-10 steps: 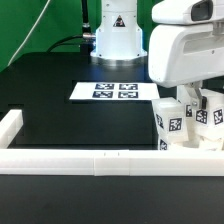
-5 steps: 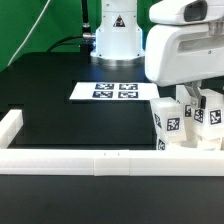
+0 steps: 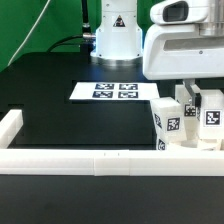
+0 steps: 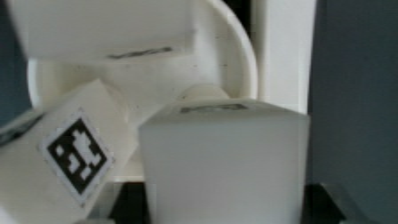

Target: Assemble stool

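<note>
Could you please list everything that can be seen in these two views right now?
Stool legs: several, count unclear, white with black-and-white tags, clustered at the exterior view's right by the border rail.
Stool seat: one, white, round, seen in the wrist view, behind a leg.
Marker board: one, white with four tags, flat on the table's middle.
Border rail: one, white, along the table's near edge and the exterior view's left.
Table: one, black.
Backdrop: green.
Robot arm: one, white, above the legs; its tool is partly hidden.
</note>
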You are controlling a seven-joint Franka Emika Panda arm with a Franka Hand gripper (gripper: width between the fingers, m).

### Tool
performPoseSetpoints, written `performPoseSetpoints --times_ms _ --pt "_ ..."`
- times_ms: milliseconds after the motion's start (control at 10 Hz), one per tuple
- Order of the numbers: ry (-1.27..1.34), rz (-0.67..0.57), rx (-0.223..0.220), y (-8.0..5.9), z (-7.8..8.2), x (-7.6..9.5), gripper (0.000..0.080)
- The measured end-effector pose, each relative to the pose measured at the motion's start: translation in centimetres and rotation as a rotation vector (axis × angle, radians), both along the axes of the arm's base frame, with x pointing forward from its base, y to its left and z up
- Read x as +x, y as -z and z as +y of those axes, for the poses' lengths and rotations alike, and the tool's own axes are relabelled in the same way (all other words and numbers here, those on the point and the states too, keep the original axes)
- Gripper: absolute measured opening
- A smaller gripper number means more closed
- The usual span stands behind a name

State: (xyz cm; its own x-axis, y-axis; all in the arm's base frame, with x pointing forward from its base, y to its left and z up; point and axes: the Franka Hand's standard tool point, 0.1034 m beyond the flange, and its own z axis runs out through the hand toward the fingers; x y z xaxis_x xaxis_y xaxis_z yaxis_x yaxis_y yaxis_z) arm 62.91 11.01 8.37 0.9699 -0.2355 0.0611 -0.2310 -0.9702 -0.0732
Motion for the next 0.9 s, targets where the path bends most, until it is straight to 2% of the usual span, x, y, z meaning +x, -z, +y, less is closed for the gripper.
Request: performPoseSetpoints --times_ms 400,900 --pt "0.442 0.019 0.04 0.09 0.59 0.02 0.0338" --pt "0.75 0.039 0.068 0.09 0.59 0.03 0.0338"
